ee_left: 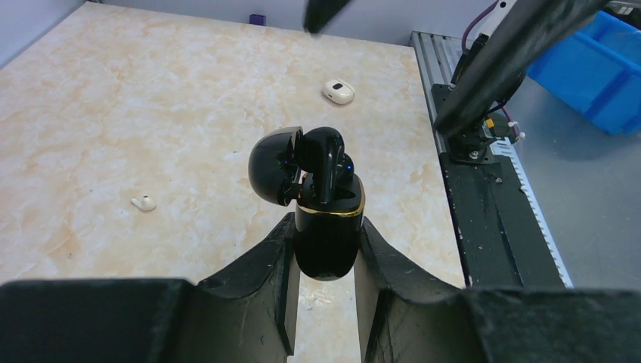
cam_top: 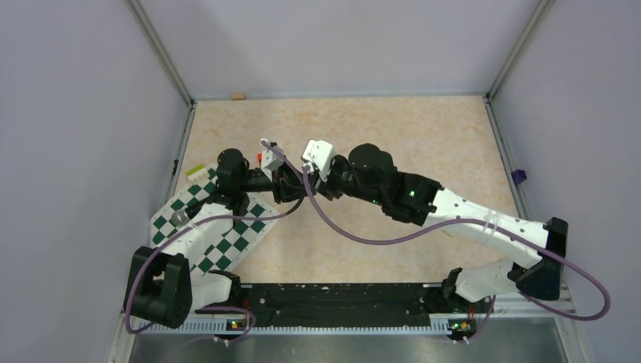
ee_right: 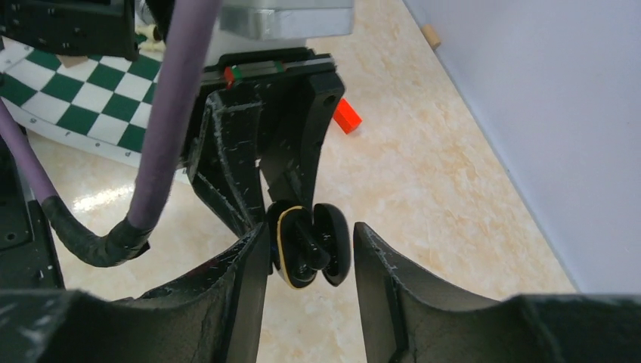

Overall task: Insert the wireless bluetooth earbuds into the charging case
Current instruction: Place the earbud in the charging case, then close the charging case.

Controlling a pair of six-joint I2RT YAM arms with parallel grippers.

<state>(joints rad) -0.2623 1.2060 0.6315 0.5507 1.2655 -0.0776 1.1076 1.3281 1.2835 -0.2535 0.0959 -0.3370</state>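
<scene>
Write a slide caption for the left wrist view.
Left claw clamps the open black charging case, one black earbud standing partly seated in it, above the table.

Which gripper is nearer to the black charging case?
Left. The left gripper is shut on the case, holding its base. The right gripper is open, one finger on each side of the case's top.

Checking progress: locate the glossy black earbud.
Left wrist view, centre: the glossy black earbud stands in the open black gold-rimmed charging case that the left pincer holds.
</scene>
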